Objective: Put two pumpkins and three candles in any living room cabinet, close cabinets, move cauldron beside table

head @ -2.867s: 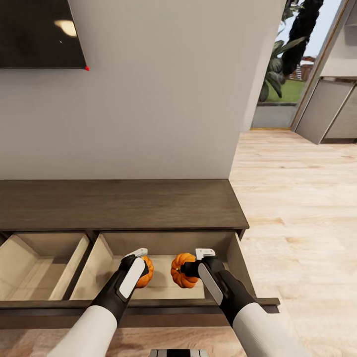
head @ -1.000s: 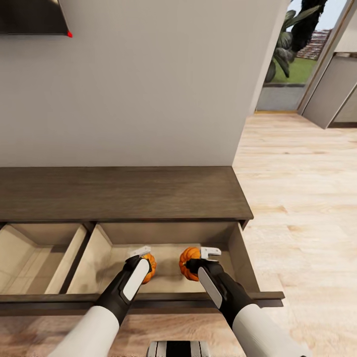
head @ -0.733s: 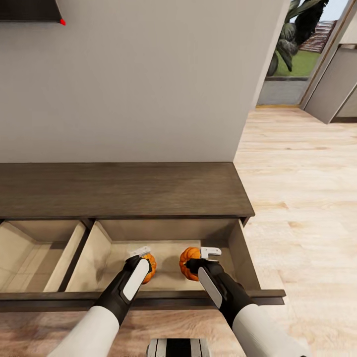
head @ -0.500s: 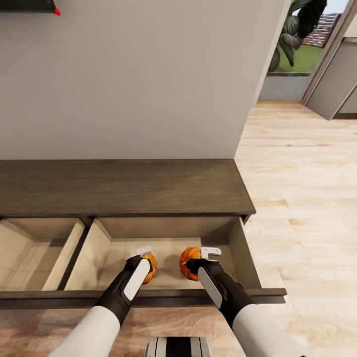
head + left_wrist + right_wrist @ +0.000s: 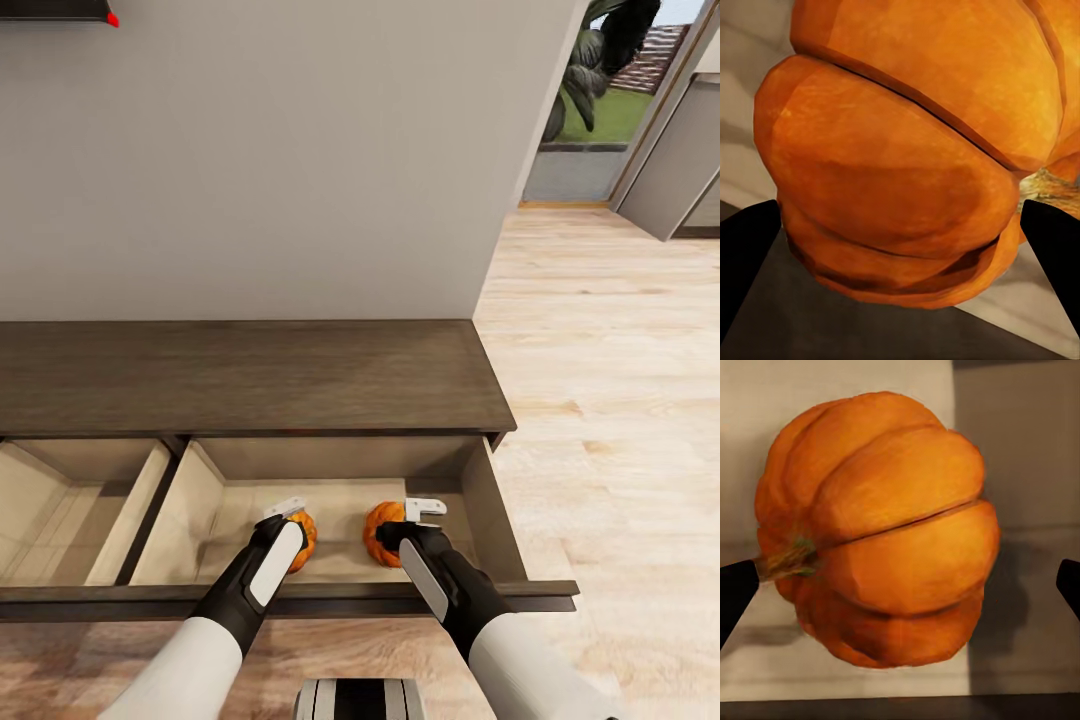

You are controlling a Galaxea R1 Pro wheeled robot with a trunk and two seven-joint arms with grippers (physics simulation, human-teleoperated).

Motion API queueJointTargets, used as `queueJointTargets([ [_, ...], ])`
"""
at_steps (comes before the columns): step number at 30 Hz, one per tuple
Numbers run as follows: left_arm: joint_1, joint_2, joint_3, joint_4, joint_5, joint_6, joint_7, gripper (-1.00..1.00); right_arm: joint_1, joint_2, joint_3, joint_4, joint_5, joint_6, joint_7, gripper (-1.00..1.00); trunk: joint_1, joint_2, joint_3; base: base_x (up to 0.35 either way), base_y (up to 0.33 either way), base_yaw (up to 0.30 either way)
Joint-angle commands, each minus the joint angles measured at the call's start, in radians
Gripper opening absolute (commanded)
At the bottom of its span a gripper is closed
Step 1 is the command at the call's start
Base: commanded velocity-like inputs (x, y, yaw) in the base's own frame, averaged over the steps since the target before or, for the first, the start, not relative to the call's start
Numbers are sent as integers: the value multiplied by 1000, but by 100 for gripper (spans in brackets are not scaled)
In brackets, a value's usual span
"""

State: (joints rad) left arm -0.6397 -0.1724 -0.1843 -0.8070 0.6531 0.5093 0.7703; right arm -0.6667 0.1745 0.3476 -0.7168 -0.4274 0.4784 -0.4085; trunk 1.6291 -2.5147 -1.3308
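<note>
Jaws of the left gripper [image 5: 291, 513] sit close on one of the pumpkins [image 5: 303, 528] [image 5: 382, 532], those of the right gripper stand wide open around the other, both low inside the cabinet [image 5: 250, 375]'s pulled-out right-hand drawer [image 5: 485, 520]; placing step, release presumably next.

Mostly hidden behind left claw [image 5: 285, 517]: left pumpkin [image 5: 304, 528]. Partly covered by right claw [image 5: 412, 520]: right pumpkin [image 5: 381, 527]. Cut off by frame edge left of claws: left drawer [image 5: 60, 520]. Unclear: finger contact with either pumpkin.
</note>
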Motion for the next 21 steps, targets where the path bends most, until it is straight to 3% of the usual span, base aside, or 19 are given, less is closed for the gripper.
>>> queueJointTargets([
  [1, 0, 1, -3, -1, 6, 3, 9, -100, -1, 0, 2, -1, -8, 3, -9, 100, 0, 0, -1, 0, 0, 0],
  [2, 0, 1, -3, -1, 6, 2, 9, -100, -1, 0, 2, -1, -8, 3, -9, 100, 0, -1, -5, 0, 0, 0],
  [3, 0, 1, -3, -1, 5, 2, 9, 100, -1, 0, 2, -1, -8, 3, -8, 100, 1, -1, -9, 0, 0, 0],
  [13, 0, 1, -3, -1, 11, 2, 10, 100, -1, 0, 2, -1, -8, 5, -8, 100, 1, -1, -9, 0, 0, 0],
  [21, 0, 1, -1, -1, 15, 4, 10, 100, -1, 0, 2, -3, -7, 10, -5, 100, -3, 1, 22, 0, 0, 0],
])
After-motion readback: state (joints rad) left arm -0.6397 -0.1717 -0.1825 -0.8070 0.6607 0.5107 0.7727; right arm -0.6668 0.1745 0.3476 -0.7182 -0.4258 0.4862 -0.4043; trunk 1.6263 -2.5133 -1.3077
